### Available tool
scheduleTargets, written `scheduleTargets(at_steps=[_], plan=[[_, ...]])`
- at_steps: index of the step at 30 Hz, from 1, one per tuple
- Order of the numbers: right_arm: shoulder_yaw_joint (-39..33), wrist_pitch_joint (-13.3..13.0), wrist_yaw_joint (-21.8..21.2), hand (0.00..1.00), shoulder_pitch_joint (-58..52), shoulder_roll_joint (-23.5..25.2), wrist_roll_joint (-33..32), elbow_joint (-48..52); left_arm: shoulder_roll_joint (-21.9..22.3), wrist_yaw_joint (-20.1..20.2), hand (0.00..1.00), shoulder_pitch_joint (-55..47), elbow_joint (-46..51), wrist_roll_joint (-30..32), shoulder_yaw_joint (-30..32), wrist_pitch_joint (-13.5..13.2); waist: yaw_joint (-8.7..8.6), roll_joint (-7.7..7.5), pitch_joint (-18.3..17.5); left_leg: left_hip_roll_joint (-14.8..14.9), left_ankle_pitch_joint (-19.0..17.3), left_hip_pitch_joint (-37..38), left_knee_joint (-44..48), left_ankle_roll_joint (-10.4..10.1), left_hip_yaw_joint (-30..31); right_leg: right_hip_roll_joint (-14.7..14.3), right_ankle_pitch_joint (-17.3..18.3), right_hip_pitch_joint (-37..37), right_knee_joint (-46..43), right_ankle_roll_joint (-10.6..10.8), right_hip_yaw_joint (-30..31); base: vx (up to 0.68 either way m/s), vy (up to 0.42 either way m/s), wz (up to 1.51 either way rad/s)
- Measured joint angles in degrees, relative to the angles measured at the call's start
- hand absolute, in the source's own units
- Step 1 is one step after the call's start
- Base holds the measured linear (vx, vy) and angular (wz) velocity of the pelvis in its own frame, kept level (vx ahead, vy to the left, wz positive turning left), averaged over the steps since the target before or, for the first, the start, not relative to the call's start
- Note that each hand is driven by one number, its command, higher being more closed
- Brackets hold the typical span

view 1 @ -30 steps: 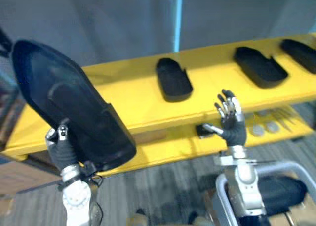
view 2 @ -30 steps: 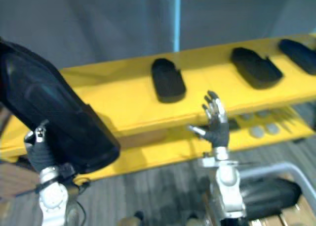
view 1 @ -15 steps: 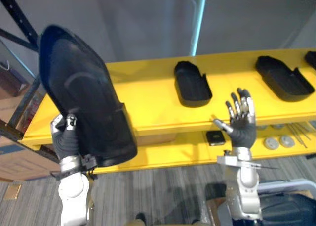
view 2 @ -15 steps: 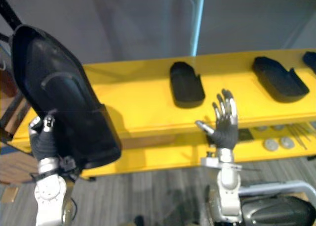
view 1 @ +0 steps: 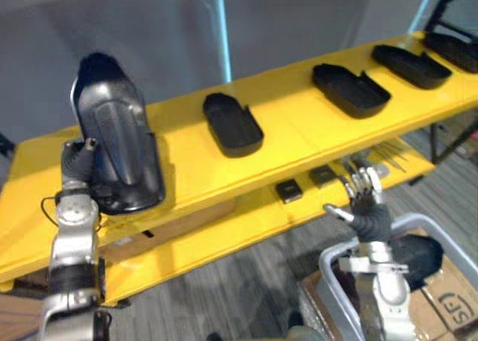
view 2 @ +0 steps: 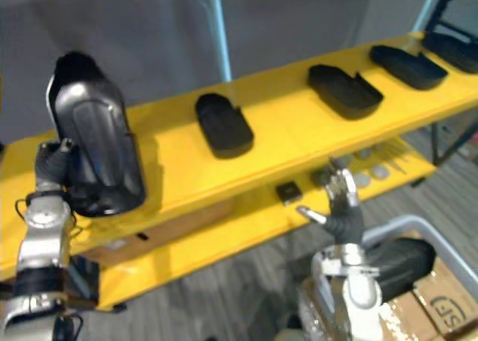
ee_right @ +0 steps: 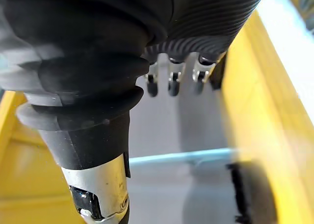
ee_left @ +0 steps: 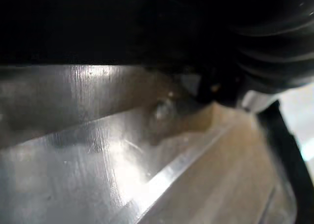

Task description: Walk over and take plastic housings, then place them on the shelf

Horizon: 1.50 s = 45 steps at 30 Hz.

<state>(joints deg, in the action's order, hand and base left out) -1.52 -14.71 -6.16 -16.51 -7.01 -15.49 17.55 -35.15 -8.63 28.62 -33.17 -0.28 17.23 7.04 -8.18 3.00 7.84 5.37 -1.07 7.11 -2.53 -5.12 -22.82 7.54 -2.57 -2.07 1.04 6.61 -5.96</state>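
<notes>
Yellow shelf [view 1: 291, 124] at far side, where the left hand [view 1: 77, 162] clamps a glossy black, shoe-shaped housing [view 1: 118, 151] upright at left; right hand [view 1: 370, 218] near, fingers spread.

your left hand [view 1: 77, 162] grips a black plastic housing [view 1: 119, 151]: glossy, smooth, bright grey sheen across its face. shelved housings [view 1: 233, 124] read duller, near-matt black plastic. shelf [view 1: 299, 128] is smooth yellow, painted look, slight satin shine. both hands wear matt dark ribbed covers, rubbery look; right hand [view 1: 367, 210] fingers look like silvery metal. floor [view 1: 224, 281] grey, matt, striped texture. bin [view 1: 326, 265] rim smooth grey plastic. cardboard box [view 1: 452, 304] plain brown, matt.
</notes>
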Motion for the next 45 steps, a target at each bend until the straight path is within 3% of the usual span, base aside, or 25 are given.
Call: scheduleTargets(at_steps=[5, 10, 18, 21, 26, 38, 45], plan=[[2.2, 1.2, -0.3, 0.0, -1.4, -1.7, -0.8, 0.0, -4.9, 0.2, 1.0, 8.3, -11.1, -7.4, -1.3, 5.0, -2.22, 0.49, 0.3, 0.2, 0.0, -0.1, 0.0, 0.0, -1.9, -0.1, -0.8, 1.2, 0.5, 0.0, 2.5, -0.03, -0.004, -0.23], [4.2, 2.5, -0.2, 0.0, -1.9, -3.0, -0.7, 0.0, -4.6, 0.2, 1.0, 10.1, -18.1, -10.7, -2.6, 8.7, -4.12, 0.63, 0.6, 0.7, -0.1, -0.2, 0.1, -0.1, -3.2, -0.6, -1.4, 2.2, 0.6, -0.3, 4.1, -0.05, -0.017, -0.16], [4.6, 4.0, 0.9, 0.0, -1.9, -4.9, -0.7, 0.6, -4.6, -0.1, 1.0, 14.2, -20.4, -8.5, -5.0, 15.6, -4.45, 0.62, 5.1, 0.5, 0.0, -2.4, 1.1, -0.1, -3.0, -0.6, -2.4, 4.3, 0.5, -0.3, 4.5, -0.05, -0.019, -0.01], [5.2, 4.6, 2.6, 0.0, -1.8, -5.8, -0.9, 1.5, -4.6, -0.3, 1.0, 14.4, -21.1, -6.1, -6.3, 16.9, -4.83, 0.55, 5.3, 0.4, 0.0, -2.4, 1.2, -0.1, -3.0, -0.6, -2.4, 4.2, 0.5, -0.4, 4.5, 0.0, 0.0, 0.0], [6.7, 4.7, 3.4, 0.0, -0.7, -6.7, -1.9, 2.1, -5.8, -0.3, 1.0, 19.2, -22.3, -4.2, -8.7, 17.2, -4.63, -0.45, 8.0, 1.0, -1.1, -3.5, 4.2, 0.2, -2.7, -0.5, -2.4, 4.1, 0.2, -0.4, 4.6, -0.02, -0.006, 0.0], [9.6, 4.3, 5.1, 0.0, -0.4, -8.7, -4.6, 2.1, -9.8, -0.4, 1.0, 23.5, -22.3, -3.1, -12.7, 18.1, -4.53, -0.89, 13.0, 2.5, -4.4, -8.1, 12.0, 0.6, -2.7, -0.6, -2.5, 7.0, -2.4, -0.4, 5.6, -0.07, -0.012, -0.03], [11.4, 0.0, 3.0, 0.0, 1.7, -11.3, -2.9, 2.4, -12.8, -2.4, 1.0, 26.7, -24.5, -3.4, -13.4, 17.6, -3.63, -1.54, 16.8, 3.7, -6.3, -10.6, 16.8, 1.1, -2.6, -0.7, -2.5, 8.6, -4.3, -0.3, 6.1, -0.08, 0.006, -0.02]])
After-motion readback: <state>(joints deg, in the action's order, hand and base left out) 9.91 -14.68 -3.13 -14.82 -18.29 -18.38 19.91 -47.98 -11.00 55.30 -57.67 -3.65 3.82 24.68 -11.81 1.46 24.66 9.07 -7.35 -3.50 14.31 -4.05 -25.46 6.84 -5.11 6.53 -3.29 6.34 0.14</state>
